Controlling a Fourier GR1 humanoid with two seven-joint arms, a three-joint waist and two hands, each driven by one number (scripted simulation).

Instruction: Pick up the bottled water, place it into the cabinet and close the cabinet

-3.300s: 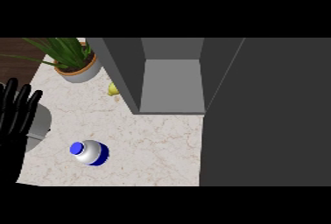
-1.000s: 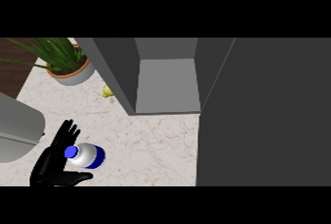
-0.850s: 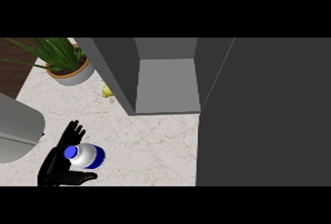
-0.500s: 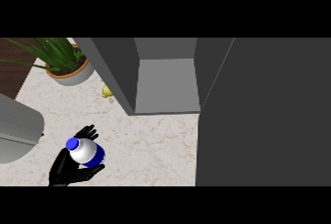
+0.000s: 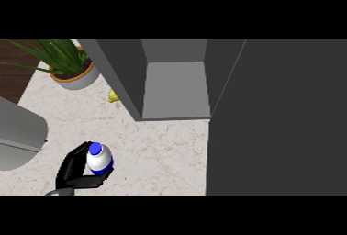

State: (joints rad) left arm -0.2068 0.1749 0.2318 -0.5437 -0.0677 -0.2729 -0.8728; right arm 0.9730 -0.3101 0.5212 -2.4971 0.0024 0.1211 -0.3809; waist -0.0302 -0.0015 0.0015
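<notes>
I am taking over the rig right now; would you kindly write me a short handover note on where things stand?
The left hand is shut on the bottled water, over the near-left part of the counter. The right hand is not in view.
The cabinet is open, its door swung out at the right.
Done: bottle grasped.
Left: carry it into the cabinet, release it, close the door.

head view | steeply down | counter (image 5: pixel 159 149) and cabinet (image 5: pixel 174 89) | seemingly near
</notes>
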